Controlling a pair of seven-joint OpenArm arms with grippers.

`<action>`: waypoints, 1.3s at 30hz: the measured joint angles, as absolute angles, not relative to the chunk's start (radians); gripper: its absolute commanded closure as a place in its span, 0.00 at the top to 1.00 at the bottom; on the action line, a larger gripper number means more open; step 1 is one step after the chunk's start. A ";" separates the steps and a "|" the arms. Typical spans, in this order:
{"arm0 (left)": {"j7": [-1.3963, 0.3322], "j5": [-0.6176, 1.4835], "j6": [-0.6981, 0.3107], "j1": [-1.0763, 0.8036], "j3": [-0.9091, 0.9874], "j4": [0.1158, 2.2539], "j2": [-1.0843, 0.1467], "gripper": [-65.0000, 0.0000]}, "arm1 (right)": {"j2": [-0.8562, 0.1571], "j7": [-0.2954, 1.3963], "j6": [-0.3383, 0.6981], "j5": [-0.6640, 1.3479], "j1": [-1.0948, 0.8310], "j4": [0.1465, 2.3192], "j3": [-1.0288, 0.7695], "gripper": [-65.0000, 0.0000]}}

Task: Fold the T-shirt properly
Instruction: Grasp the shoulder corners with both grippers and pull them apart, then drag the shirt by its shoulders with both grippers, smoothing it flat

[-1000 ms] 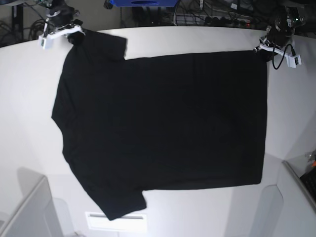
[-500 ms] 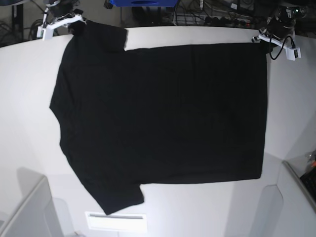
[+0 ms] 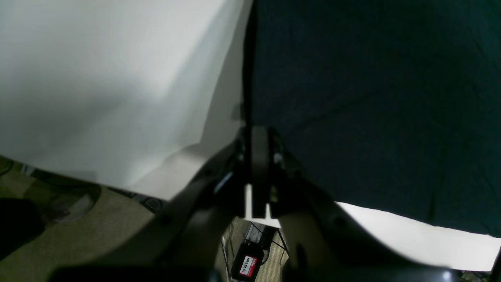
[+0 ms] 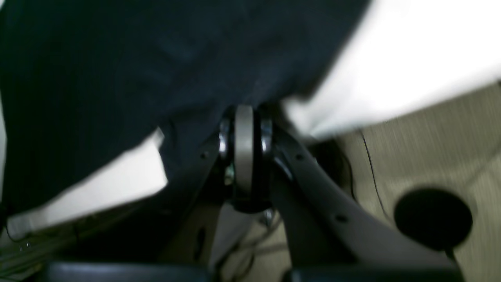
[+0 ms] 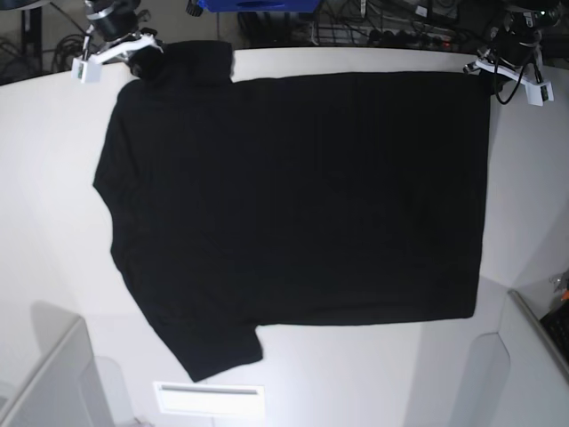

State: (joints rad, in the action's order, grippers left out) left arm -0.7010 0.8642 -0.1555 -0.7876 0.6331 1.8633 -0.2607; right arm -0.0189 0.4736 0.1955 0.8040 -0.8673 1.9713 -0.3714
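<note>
Since the earlier frames both arms have risen a little higher above the table, and the T-shirt's far edge has risen with them, now held up in the air.

The left end effector [image 5: 484, 71] is clenched on the T-shirt's [image 5: 302, 205] far hem corner; in the left wrist view its dark, smooth fingers [image 3: 258, 156] meet over the cloth's straight edge. The right end effector [image 5: 142, 55] is likewise clamped shut on the far sleeve, where the fabric bunches slightly; the right wrist view is blurred, yet shows the fingers [image 4: 243, 149] pressed together with black cloth [image 4: 117, 78] running into them.

The T-shirt is stretched between the grippers, its far side lifted and its near part resting on the white table [image 5: 44, 178], plain side up, matte black, with faint soft wrinkles. Its body forms a broad rectangle; the near sleeve sticks out as an angled flap toward the table's near edge. The table surface is smooth and pale.
</note>
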 measured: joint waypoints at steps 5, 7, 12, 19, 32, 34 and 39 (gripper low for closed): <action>-0.701 0.896 -0.154 -0.788 0.634 1.864 -0.262 0.00 | -0.019 0.583 0.194 0.802 -0.802 1.971 -0.381 0.00; -0.701 0.976 -0.154 -0.788 0.634 1.864 -0.264 0.00 | -0.019 0.608 0.192 0.799 -0.762 1.970 -0.382 0.00; -0.700 1.079 -0.150 -0.786 0.634 1.866 -0.271 0.00 | -0.019 0.664 0.192 0.803 -0.697 1.971 -0.382 0.00; -0.701 1.078 -0.146 -0.772 0.635 1.865 -0.267 0.00 | -0.019 0.721 0.175 0.804 -0.612 1.971 -0.382 0.00; -0.702 1.074 -0.142 -0.691 0.642 1.860 -0.265 0.00 | -0.019 0.862 0.101 0.799 -0.414 1.968 -0.382 0.00; -0.733 1.076 -0.126 -0.661 0.642 1.856 -0.266 0.00 | -0.019 0.866 0.063 0.795 -0.398 1.968 -0.383 0.00; -0.835 1.074 -0.049 -0.583 0.645 1.850 -0.262 0.00 | -0.022 0.874 0.043 0.794 -0.326 1.957 -0.384 0.00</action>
State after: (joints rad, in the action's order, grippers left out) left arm -0.8352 1.0737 -0.0490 -0.5827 0.6445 1.8500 -0.2623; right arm -0.0219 0.8738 0.0429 0.7937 -0.3264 1.9572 -0.3843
